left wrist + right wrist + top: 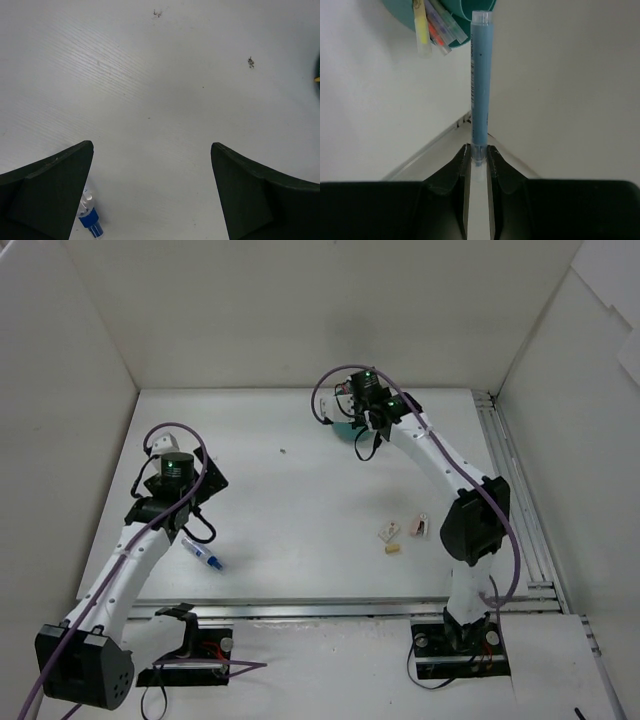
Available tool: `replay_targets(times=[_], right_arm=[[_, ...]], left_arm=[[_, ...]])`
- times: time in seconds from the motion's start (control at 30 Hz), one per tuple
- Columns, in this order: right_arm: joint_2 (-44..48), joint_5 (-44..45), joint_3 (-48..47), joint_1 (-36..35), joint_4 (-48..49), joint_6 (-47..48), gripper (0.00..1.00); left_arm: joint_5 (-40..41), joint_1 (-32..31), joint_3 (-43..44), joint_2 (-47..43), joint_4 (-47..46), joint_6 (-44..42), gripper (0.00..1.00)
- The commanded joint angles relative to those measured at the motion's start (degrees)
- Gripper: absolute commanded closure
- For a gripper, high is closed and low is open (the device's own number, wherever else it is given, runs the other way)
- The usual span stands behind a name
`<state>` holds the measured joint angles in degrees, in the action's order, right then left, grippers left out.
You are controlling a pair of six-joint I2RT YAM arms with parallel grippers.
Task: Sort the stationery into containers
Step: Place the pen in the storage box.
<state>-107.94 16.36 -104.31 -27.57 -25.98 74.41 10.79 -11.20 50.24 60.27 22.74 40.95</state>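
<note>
Right gripper (479,165) pinching blue pen (480,85) beside cup (402,11), far side: drop-in step. Next: centre pen over compartment, release. Left gripper (151,150) spread wide, empty, near blue-white pen (90,220).

The white table (290,490) is carrying a blue-and-white pen (205,558) at its near left; cream eraser blocks (389,531) are lying right of centre; a teal cup (343,429) is sitting far back.

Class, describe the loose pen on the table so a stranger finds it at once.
Look at the left arm. On the table just right of it lies a pen. It is long, blue and white; the erasers far right are small pale blocks.
</note>
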Motion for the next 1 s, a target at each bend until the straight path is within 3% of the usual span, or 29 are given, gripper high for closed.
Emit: replay_targets(times=[0.0, 0.1, 0.3, 0.57, 0.97], right_arm=[[-6.19, 10.43, -8.07, -0.99, -0.39, 14.7, 1.0], [-13.16, 14.83, -14.67, -1.34, -0.74, 19.87, 1.0], [-17.64, 16.59, -18.12, -2.22, -0.39, 25.5, 1.0], [-21.08, 25.03, -12.33, -2.22, 10.76, 34.65, 1.0], [-24.25, 22.76, -10.03, -2.31, 17.01, 38.09, 1.0]], left_arm=[[-0.15, 1.18, 1.62, 0.37, -0.16, 0.27, 0.0], [-0.59, 1.8, 2.58, 1.69, 0.28, -0.17, 0.0], [-3.13, 4.7, 3.37, 4.15, 0.2, -1.57, 0.0], [-6.65, 6.81, 3.2, 7.14, -1.03, -3.5, 0.0], [-8.94, 9.18, 2.41, 8.73, -2.18, -3.68, 0.0]])
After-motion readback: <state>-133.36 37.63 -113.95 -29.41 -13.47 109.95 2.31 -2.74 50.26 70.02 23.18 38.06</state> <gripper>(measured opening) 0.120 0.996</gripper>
